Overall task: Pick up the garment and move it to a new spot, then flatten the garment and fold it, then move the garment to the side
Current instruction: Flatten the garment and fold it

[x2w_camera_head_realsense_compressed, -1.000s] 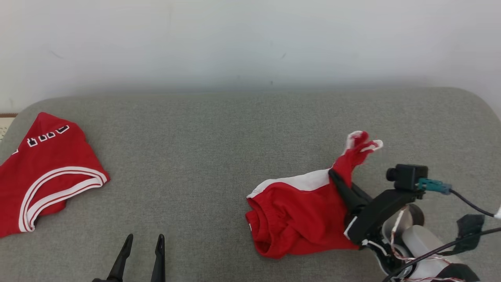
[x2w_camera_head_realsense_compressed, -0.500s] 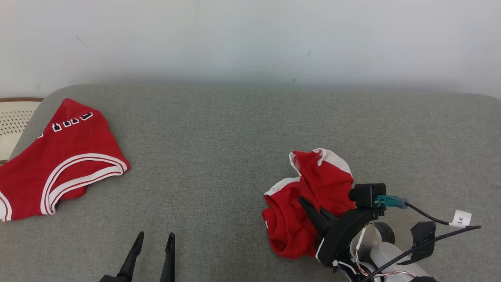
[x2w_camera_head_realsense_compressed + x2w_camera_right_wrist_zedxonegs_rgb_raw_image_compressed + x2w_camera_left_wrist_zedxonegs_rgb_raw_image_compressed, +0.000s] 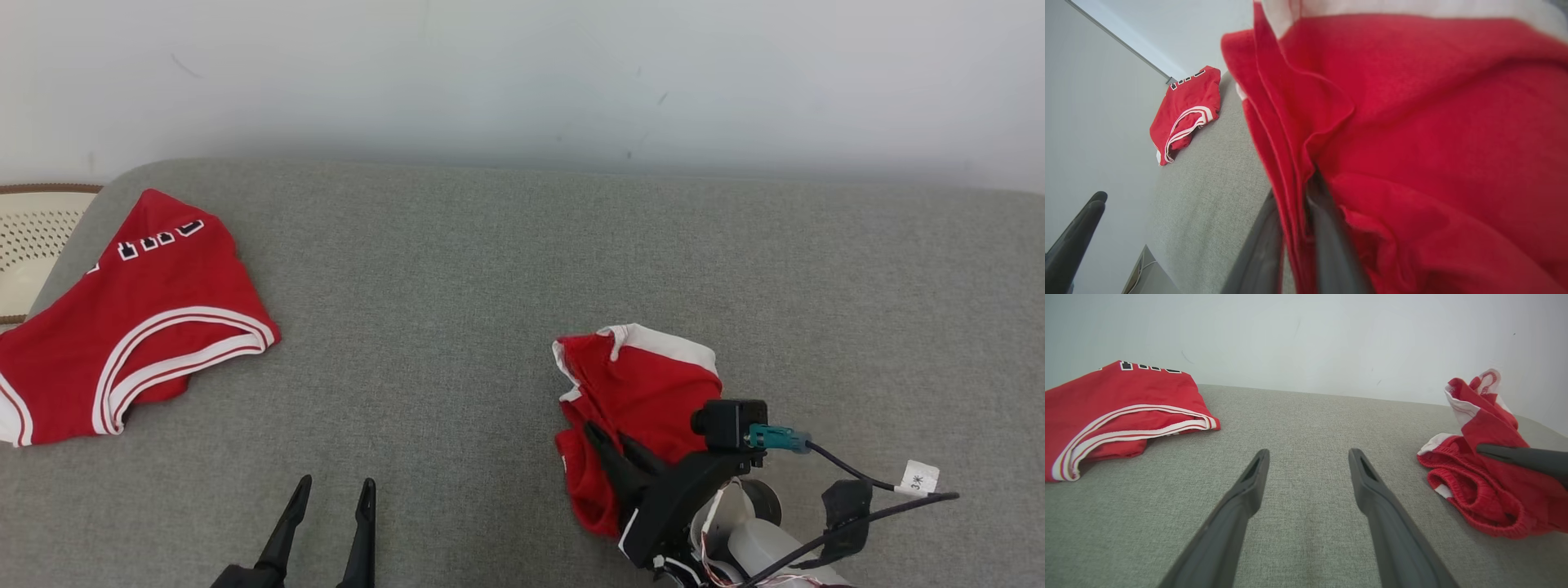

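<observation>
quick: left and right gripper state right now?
Left gripper: open, holding nothing.
Right gripper: shut on the crumpled red garment.

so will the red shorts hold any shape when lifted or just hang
Probably floppy: the red shorts lie crumpled in loose folds, so they would likely drape from the right end effector, shut on a pinch of cloth. Likely light: the cloth looks thin where it bunches. The gathered waistband may sag lowest and drag on the grey cushion.
</observation>
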Robot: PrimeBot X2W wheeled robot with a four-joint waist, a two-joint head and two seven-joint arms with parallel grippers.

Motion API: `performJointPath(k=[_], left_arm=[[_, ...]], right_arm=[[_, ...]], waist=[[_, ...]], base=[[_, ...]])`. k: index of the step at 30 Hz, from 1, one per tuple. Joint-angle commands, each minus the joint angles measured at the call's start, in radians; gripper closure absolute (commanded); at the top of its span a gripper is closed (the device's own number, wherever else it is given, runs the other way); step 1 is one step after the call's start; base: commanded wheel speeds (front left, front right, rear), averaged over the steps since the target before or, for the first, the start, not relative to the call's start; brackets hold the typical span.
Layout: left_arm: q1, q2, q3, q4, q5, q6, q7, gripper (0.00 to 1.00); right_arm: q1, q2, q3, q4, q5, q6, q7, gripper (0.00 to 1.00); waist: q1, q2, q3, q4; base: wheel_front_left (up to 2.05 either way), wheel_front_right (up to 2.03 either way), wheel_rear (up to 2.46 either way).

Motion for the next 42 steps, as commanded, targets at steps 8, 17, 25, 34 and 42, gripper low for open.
performJointPath(k=[8,17,25,34,42], left_arm=[[0.008,0.0,0.003,0.004,-0.004,0.001,-0.005,0.0],[0.019,0.0,0.011,-0.003,0.001,0.003,-0.005,0.0],[0.017,0.0,0.015,-0.011,0.007,-0.002,-0.005,0.0],[0.007,0.0,0.018,-0.014,0.011,-0.005,-0.005,0.0],[-0.019,0.0,0.007,-0.004,0.013,-0.014,-0.005,0.0]], right_arm=[[0.001,-0.048,-0.004,-0.117,0.069,-0.001,-0.072,0.0],[0.045,-0.15,-0.105,-0.271,0.06,-0.001,-0.15,0.0],[0.095,-0.176,-0.261,-0.228,-0.131,-0.001,-0.211,0.0],[0.127,-0.133,-0.332,-0.173,-0.27,-0.001,-0.237,1.0],[0.063,-0.111,-0.301,-0.051,-0.405,-0.001,-0.254,1.0]], waist=[[0.0,0.0,-0.005,-0.009],[0.0,0.0,-0.007,-0.023],[0.0,0.0,0.002,-0.028],[0.0,0.0,0.019,-0.03],[0.0,0.0,0.038,-0.017]], base=[[0.0,0.0,0.0],[0.0,0.0,0.0],[0.0,0.0,0.0],[0.0,0.0,0.0],[0.0,0.0,0.0]])
